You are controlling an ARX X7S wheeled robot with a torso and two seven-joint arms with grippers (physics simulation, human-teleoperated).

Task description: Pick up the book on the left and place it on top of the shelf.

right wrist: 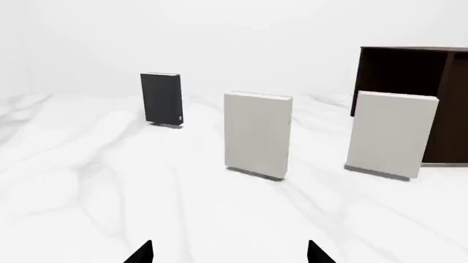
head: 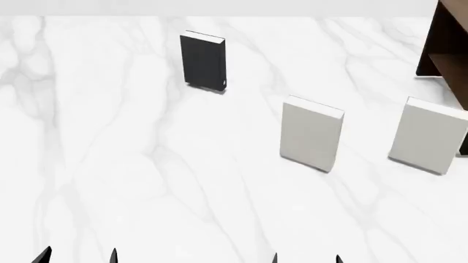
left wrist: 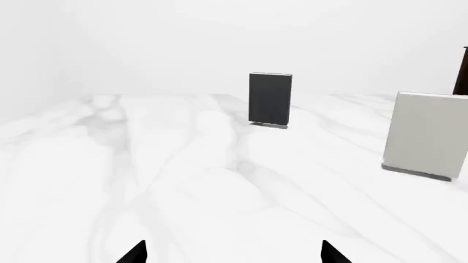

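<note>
Left claw (head: 79, 256) tips apart, empty. Book (head: 203, 59) upright on counter (head: 146, 164), well ahead of it, slightly right, untouched. Right claw (head: 306, 258) apart, empty; shelf (head: 444, 46) far ahead-right. Nothing done yet: approach, grasp, lift, placement all remain.

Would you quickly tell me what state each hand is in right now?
Left hand: open, holding nothing; the black book stands far ahead.
Right hand: open, holding nothing.
</note>
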